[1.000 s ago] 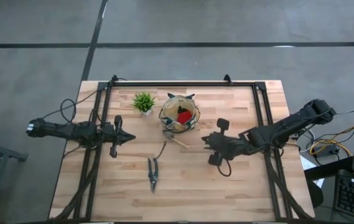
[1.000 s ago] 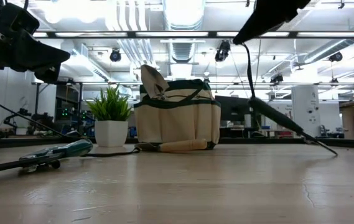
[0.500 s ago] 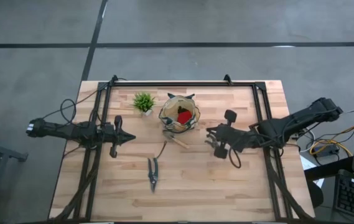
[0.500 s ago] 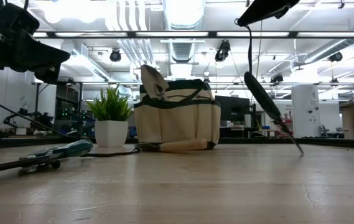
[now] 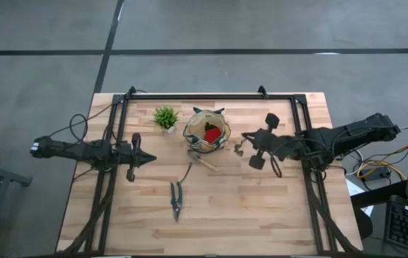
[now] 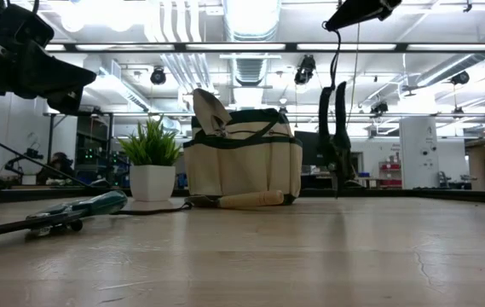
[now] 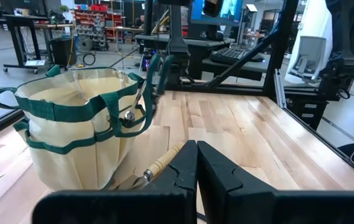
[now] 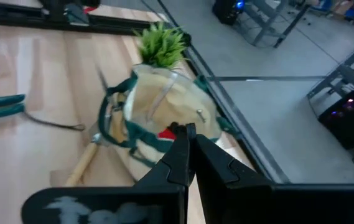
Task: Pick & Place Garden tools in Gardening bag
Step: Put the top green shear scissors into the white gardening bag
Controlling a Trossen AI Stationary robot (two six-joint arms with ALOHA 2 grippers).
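Observation:
The tan gardening bag (image 5: 207, 134) stands on its base at the table's far middle, with a trowel and a red item inside. My right gripper (image 5: 244, 141) is shut just right of the bag. Dark pruning shears (image 6: 336, 128) hang below it. A wooden-handled trowel (image 5: 205, 162) lies on the table with one end against the bag's near side. Teal-handled shears (image 5: 176, 199) lie flat nearer the front. My left gripper (image 5: 146, 159) is shut and empty over the table's left part. My right gripper holds the dark shears from above by a thin dark cord (image 6: 337, 55) that runs up from their handle end. Its own fingers hide the place of contact in the right wrist view. The shears hang upright below it, handles up, tip down, clear of the table.
A small green potted plant (image 5: 165, 117) stands left of the bag. A black frame (image 5: 211, 95) runs along the table's far edge and both sides. Bare wood lies at the front right.
My right gripper has gone up and toward the table's far edge, closer to the bag. The dark shears slanted with their tip on the table a second ago. They have swung in under the gripper and hang upright, lifted clear.

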